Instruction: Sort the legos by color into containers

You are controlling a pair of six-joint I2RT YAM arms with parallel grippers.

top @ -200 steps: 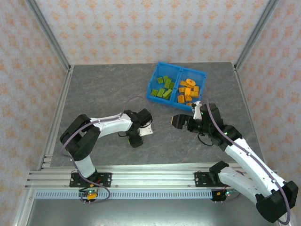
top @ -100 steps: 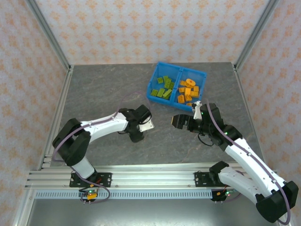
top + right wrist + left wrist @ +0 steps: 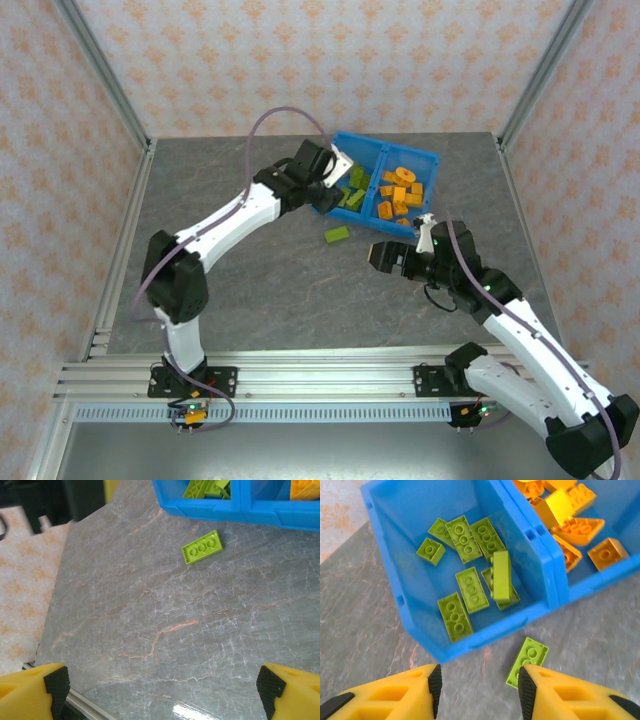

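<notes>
Standing apart and empty, the left fingers (image 3: 526,690) hover above the near wall of the blue bin (image 3: 420,605). Its left compartment holds lime green legos (image 3: 470,587); its right one holds orange legos (image 3: 580,527). One loose lime green lego (image 3: 337,235) lies flat on the tabletop (image 3: 220,200), just beside the bin at 6 o'clock. The right fingers (image 3: 55,685), wide apart and empty, have that loose lego at 12 o'clock.

Grey marbled table (image 3: 250,290) carries 1 blue 2-compartment bin (image 3: 485,637) at its far side; 1 lime green lego (image 3: 337,235) lies flat near the bin's front wall, not touching.
</notes>
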